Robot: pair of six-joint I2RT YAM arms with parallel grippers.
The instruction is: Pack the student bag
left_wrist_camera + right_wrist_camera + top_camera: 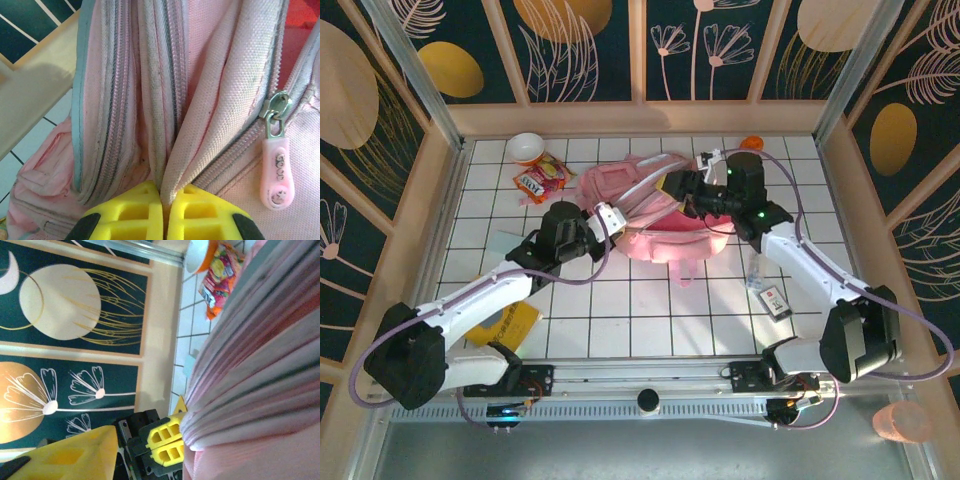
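Now left gripper (pixel 163 196) pinches student bag (pixel 638 222) fabric, opening it; right gripper (pixel 675 188) state unclear; next, spread pocket.

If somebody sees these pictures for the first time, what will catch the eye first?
The big pink student bag lies in the middle of the white tiled table. In the left wrist view the yellow left gripper is shut on a fold of its fabric, beside a pink zip pull. A bright snack packet and a white bowl sit at the far left of the table.
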